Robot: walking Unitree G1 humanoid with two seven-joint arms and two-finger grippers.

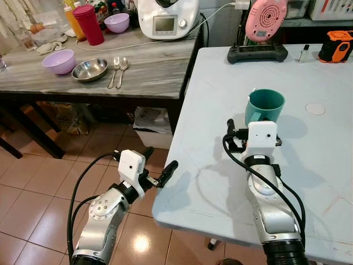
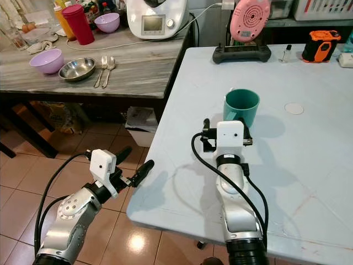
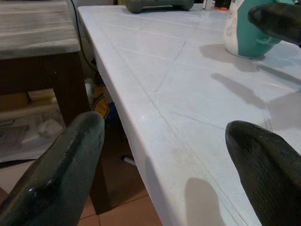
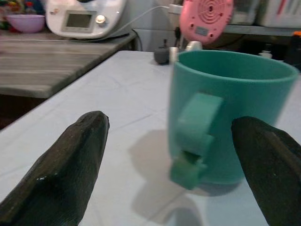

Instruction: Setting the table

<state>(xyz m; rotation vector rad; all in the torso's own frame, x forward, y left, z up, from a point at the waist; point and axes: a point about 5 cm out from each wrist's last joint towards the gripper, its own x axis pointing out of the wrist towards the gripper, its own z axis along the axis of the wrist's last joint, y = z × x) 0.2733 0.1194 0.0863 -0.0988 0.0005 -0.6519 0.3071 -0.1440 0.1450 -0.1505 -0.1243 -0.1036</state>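
Note:
A teal mug stands upright on the white table, its handle turned toward my right gripper. My right gripper hovers low over the table just short of the mug, open, with the mug a little beyond its two fingertips and nothing held. My left gripper is open and empty, off the table's left edge above the tiled floor; in the left wrist view its fingers frame the table's edge. On the wooden side table lie a steel bowl, a purple bowl, and a fork and spoon.
A red cup, a second purple bowl and a white kitchen machine stand at the back of the wooden table. A pink fan, an orange tool and a small bottle occupy the white table's far end.

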